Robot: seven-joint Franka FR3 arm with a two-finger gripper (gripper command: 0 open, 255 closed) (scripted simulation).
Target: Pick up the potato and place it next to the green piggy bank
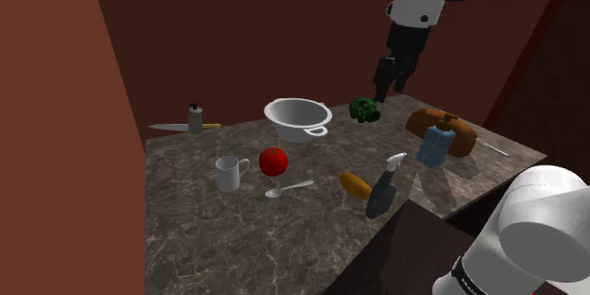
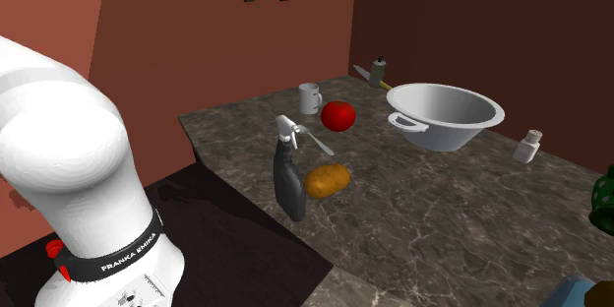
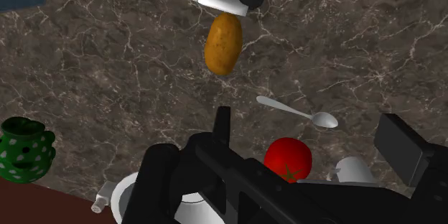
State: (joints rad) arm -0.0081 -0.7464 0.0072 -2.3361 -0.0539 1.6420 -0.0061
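Observation:
The brown potato (image 1: 355, 185) lies on the dark marble table (image 1: 208, 236), beside a black spray bottle (image 1: 383, 189). From the second exterior view the potato (image 2: 327, 180) is just right of that bottle (image 2: 288, 172). The green piggy bank (image 1: 364, 110), dotted white, stands near the table's far edge, right of the bowl. My gripper (image 1: 392, 76) hangs open and empty high above the table, well away from the piggy bank. In the wrist view the potato (image 3: 222, 42) lies well ahead of the spread fingers (image 3: 221, 123), and the piggy bank (image 3: 25, 148) sits off to one side.
A white bowl (image 1: 298, 118), red tomato (image 1: 273, 161), white mug (image 1: 228, 173) and spoon (image 1: 290, 188) occupy the middle. A knife (image 1: 170, 127) and shaker (image 1: 196, 118) sit at the back left. Bread (image 1: 454, 125) and a blue bottle (image 1: 435, 144) stand at the right.

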